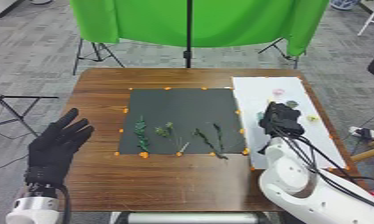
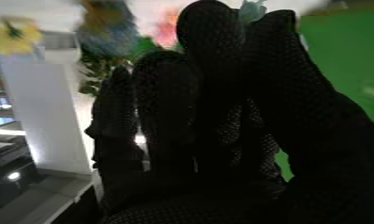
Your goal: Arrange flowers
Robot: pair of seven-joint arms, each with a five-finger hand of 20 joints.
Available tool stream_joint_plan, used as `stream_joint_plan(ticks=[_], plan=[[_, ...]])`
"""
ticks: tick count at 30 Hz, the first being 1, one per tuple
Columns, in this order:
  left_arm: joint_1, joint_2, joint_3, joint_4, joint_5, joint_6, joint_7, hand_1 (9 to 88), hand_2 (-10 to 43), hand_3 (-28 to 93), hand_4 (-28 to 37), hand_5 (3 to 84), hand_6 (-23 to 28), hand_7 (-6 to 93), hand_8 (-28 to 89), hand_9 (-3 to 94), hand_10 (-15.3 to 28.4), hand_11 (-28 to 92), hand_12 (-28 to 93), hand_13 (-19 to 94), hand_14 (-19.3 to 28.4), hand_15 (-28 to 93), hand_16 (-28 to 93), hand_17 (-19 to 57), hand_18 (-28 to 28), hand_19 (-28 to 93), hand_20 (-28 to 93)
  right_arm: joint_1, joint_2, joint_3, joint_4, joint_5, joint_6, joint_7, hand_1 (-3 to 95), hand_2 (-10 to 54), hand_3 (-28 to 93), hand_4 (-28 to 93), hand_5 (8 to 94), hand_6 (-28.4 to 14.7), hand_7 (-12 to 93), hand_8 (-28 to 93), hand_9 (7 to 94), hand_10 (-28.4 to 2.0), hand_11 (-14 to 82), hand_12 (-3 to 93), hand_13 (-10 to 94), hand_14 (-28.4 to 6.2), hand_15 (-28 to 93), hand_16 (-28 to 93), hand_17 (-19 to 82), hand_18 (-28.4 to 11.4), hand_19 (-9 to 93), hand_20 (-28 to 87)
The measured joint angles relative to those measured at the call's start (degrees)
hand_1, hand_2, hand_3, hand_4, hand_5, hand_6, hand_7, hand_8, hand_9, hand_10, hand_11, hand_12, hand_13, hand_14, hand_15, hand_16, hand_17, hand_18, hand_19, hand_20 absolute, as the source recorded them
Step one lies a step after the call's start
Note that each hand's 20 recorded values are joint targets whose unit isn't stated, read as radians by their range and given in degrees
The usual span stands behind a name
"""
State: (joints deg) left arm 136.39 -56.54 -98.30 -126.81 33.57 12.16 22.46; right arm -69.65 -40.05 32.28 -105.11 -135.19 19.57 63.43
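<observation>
In the head view my right hand (image 1: 281, 121) is over the white sheet, among a pink flower (image 1: 278, 92), a blue-grey one (image 1: 292, 104), a yellow one (image 1: 312, 118) and a pale teal one (image 1: 261, 115). The right wrist view has the right hand (image 2: 223, 115) with fingers curled; past them are a yellow flower (image 2: 15, 37), a blue one (image 2: 114, 37), a pink one (image 2: 167, 29) and a pale teal bloom (image 2: 252, 11). Green stems (image 1: 141, 133) lie on the dark mat (image 1: 179, 107). My left hand (image 1: 57, 149) is open at the table's left side.
The white sheet (image 1: 256, 86) lies along the right side of the brown table (image 1: 183, 187), beside the dark mat. Orange pieces (image 1: 143, 155) mark the mat's edges. A green cloth (image 1: 148, 22) hangs on a stand behind the table.
</observation>
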Motion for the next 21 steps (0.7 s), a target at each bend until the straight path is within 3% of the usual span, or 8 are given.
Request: stream_joint_plan(ticks=[7, 12, 16, 21], plan=[[0.82, 1.36, -0.43, -0.52, -0.55, 0.6, 2.39, 21.9, 8.5, 78, -28.3, 40.6, 9.7, 10.6, -9, 38.0, 21.2, 24, 11, 26, 28.4, 51, -8, -9.0, 26.5, 55, 12, 8.49, -3.26, -7.27, -1.06, 2.36, 0.67, -8.98, 54.2, -9.5, 66, -28, 88.9, 3.0, 15, 2, 91.3, -7.8, 26.3, 28.9, 74, -6.8, 69, 20, 27, -25.5, 82, 41], [0.18, 1.64, -0.95, -0.73, -0.43, 0.7, 1.73, 22.2, 8.5, 79, -28.3, 40.5, 9.7, 10.7, -9, 38.0, 21.1, 24, 11, 26, 28.4, 51, -8, -8.8, 26.7, 55, 12, 16.85, -12.3, -14.07, 3.22, 5.05, -1.73, -18.85, 53.0, -9.5, 68, -28, 88.4, 3.2, 15, 2, 90.0, -7.7, 28.3, 29.7, 73, -6.6, 71, 21, 25, -23.4, 82, 43], [-2.55, 2.02, -0.64, -0.63, -0.11, 0.67, 0.44, 22.2, 8.5, 79, -28.3, 40.5, 9.7, 10.8, -9, 38.1, 21.1, 24, 11, 26, 28.4, 51, -8, -8.7, 26.8, 56, 12, 20.78, -20.88, -16.21, 7.95, 5.31, -4.46, -25.77, 52.3, -9.5, 68, -28, 88.0, 3.5, 15, 2, 89.4, -7.5, 29.4, 29.7, 72, -6.7, 71, 21, 24, -23.2, 82, 43], [-7.13, 3.09, -0.17, -0.23, 0.13, 0.66, 0.1, 22.2, 8.4, 79, -28.3, 40.5, 9.6, 10.8, -9, 38.4, 21.2, 24, 11, 27, 28.4, 51, -8, -8.6, 26.8, 56, 13, 24.88, -28.94, -20.37, 12.9, 4.5, -5.7, -29.75, 51.9, -9.5, 68, -28, 87.5, 3.8, 16, 1, 88.4, -7.6, 31.0, 29.4, 71, -6.9, 72, 21, 24, -23.1, 82, 44]])
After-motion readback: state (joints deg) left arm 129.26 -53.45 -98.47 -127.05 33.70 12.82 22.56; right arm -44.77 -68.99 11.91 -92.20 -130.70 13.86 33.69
